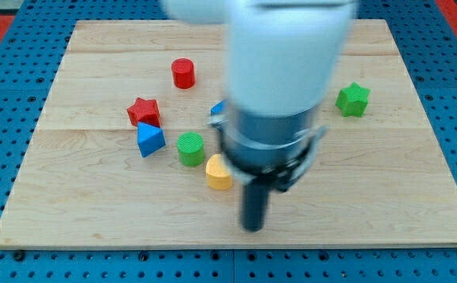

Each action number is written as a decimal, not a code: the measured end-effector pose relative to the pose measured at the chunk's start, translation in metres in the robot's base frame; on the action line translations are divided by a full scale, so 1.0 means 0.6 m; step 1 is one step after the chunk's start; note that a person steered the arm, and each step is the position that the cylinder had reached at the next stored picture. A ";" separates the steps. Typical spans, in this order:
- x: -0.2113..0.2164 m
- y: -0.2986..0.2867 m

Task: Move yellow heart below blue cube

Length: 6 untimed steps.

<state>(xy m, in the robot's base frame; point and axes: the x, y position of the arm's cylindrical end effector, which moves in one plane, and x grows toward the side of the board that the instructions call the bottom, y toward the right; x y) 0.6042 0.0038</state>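
- You are looking at an arm with no hand to spread or press together: it is ending in a straight dark rod, and my tip (253, 228) is resting on the wooden tabletop (385, 181) near the view's bottom edge.
- The yellow heart (218, 172) is lying just up and to the view's left of my tip, near it, though you cannot tell whether the rod is touching it. It is showing as a small, rounded orange-yellow piece, its right side partly hidden by the arm's body.
- The blue cube (217, 110) is sitting further toward the view's top from my tip, only a small blue corner peeking out at the arm's left edge.
- A green cylinder (190, 148) is standing just to the view's left of the heart, close beside it.
- Further to the left of my tip, a blue triangular block (150, 140) is sitting right under a red star (144, 112), the two nearly touching.
- A red cylinder (183, 73) is standing well up toward the view's top left.
- A green star (353, 100) is sitting well apart, up and to the view's right of my tip.
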 end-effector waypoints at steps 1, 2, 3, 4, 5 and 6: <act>-0.049 0.010; -0.111 0.018; 0.002 0.024; -0.048 -0.054; -0.139 -0.022; -0.177 0.027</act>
